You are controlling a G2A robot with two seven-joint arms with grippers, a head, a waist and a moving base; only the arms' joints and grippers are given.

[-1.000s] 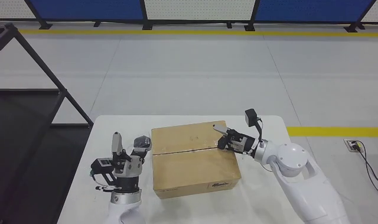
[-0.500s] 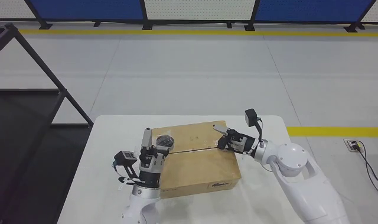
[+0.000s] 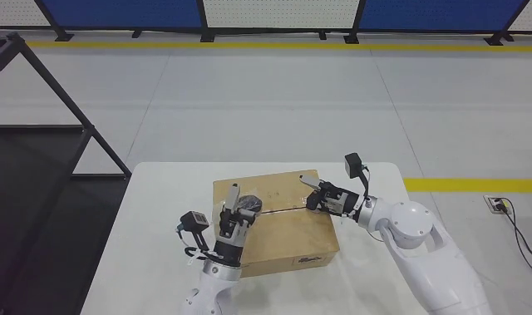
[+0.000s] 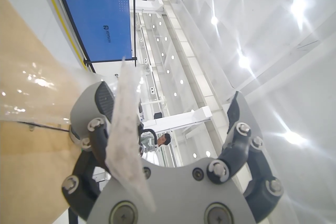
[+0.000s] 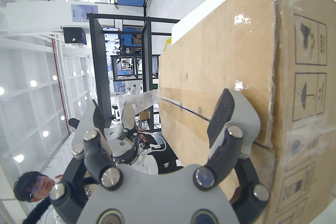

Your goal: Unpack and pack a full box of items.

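Note:
A closed cardboard box (image 3: 274, 223) stands in the middle of the white table (image 3: 150, 232), its two top flaps meeting in a long seam. My left gripper (image 3: 241, 204) hovers over the left part of the box top by the seam. It is open, and a peeled strip of clear tape (image 4: 126, 117) clings to one finger (image 4: 102, 101). The box top (image 4: 23, 64) lies just beside that finger. My right gripper (image 3: 311, 192) is open at the right end of the seam, one pad (image 5: 223, 109) resting on the box (image 5: 223, 51). The tape strip (image 5: 144, 99) trails from the seam's left end.
A black metal rack (image 3: 50, 149) stands off the table's left side. Bare table lies left of the box and along its right (image 3: 374, 257). The box side facing my right wrist carries printed handling symbols (image 5: 309, 93).
My left arm has swung right from the bare table beside the box to above the box's left top. The right arm has stayed put.

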